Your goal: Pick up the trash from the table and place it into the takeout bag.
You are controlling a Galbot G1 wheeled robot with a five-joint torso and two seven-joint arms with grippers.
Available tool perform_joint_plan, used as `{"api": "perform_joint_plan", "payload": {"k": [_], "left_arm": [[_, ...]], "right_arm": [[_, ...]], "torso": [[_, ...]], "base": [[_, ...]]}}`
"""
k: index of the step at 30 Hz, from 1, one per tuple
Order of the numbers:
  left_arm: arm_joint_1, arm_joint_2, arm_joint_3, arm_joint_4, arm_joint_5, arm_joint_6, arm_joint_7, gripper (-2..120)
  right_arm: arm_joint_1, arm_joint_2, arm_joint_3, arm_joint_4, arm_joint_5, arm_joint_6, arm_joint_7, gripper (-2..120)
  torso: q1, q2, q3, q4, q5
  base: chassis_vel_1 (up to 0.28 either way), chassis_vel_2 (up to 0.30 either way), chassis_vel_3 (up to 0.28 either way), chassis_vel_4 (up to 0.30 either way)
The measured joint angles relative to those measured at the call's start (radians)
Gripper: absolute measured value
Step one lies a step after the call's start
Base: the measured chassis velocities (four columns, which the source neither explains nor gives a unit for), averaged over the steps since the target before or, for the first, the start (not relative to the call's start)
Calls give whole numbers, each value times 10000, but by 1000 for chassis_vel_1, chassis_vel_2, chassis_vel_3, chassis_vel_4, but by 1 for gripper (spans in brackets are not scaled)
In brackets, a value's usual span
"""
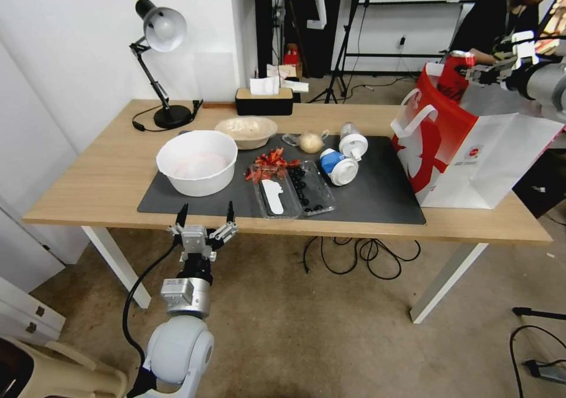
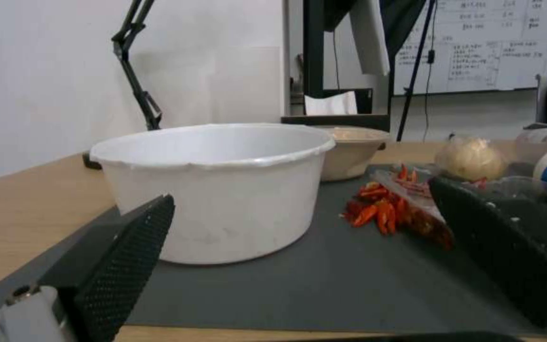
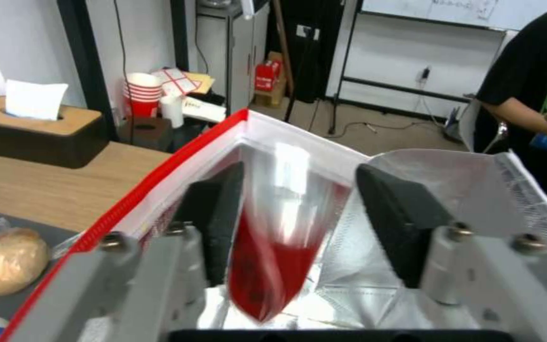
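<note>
Crushed red can (image 3: pixel 273 247) above takeout bag (image 3: pixel 178 161) rim

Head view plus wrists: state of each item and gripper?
right gripper: open
left gripper: open, empty, at table near edge
crushed red can: between right gripper's parted fingers, over bag mouth
takeout bag: upright, mouth open
blue-and-white cup: on its side
clear white-lidded cup: on its side, lid on

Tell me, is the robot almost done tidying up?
Just starting. No trash shows inside the takeout bag yet. The crushed red can is between the right claw's open fingers, over the bag's mouth. Waiting on the table: the blue-and-white cup, white-lidded cup, clear bag with beige lump and beige bowl. The left claw hovers open by the table's front edge.
</note>
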Motion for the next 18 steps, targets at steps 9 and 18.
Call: {"api": "perform_joint_plan", "payload": {"k": [9,18], "left_arm": [[-12,7,26,7,4,-4,0,100],[17,65,0,-35,-30,-15,0,100]], "right_arm": [[-23,-123,310,444,12,119,-74,88],[37,-1059,997,2906,1283,871,-41,100]], "torso": [[0,0,0,1,1],[-1,2,-3,3,-4]], "base": [[0,0,0,0],[0,0,0,0]]}}
